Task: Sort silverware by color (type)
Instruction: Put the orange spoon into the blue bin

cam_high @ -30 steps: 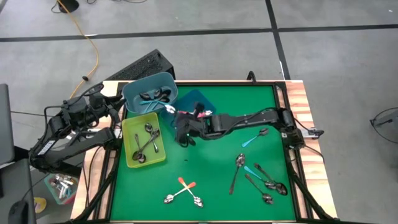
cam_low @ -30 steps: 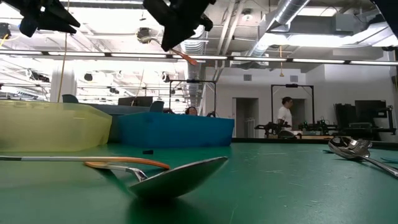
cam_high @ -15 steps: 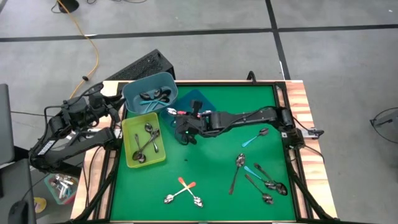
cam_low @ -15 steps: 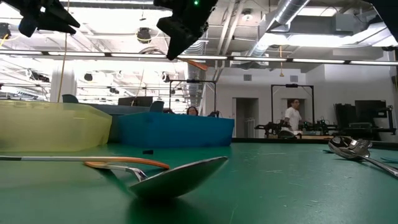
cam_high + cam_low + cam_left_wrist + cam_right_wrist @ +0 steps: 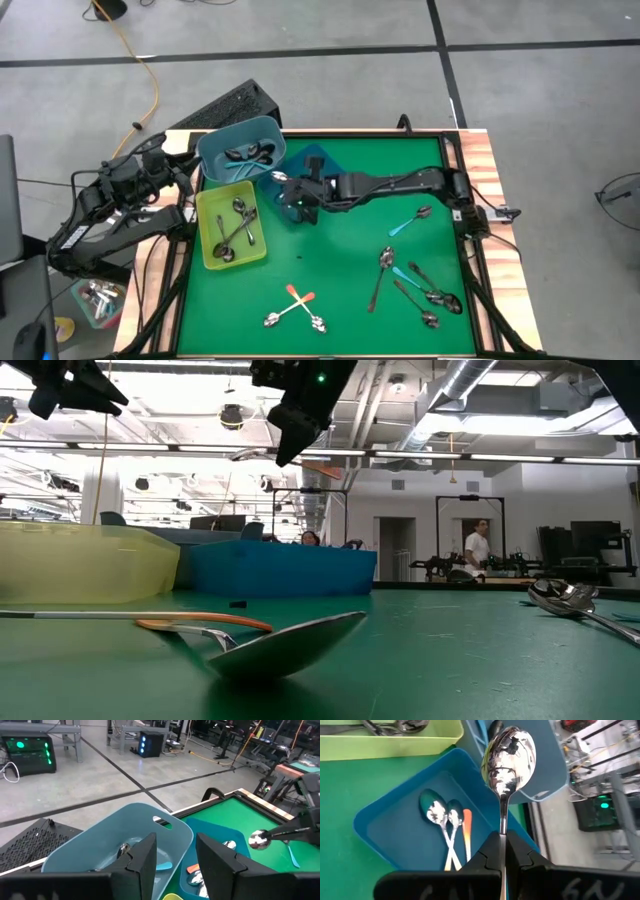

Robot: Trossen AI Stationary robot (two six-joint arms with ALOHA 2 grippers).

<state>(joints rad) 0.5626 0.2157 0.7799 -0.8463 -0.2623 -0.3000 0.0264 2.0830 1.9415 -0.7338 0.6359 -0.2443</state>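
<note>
Right gripper pinches a spoon above the dark blue tray (spoons inside); released early, it could miss.

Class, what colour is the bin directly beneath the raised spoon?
Dark blue bin, clearest in the right wrist view.

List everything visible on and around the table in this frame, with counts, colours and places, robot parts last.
Table: one, green top, wood edges.
Light blue bin: one, far left corner, spoons inside.
Dark blue tray: one, beside it, three spoons, one orange handle showing.
Yellow tray: one, left side, silver spoons.
Loose spoons: seven; orange pair near front, silver and teal at right.
Held spoon: one, shiny bowl, above dark blue tray.
People: two, far background.
Left tool: open, left of light blue bin.
Right tool: shut on held spoon.
</note>
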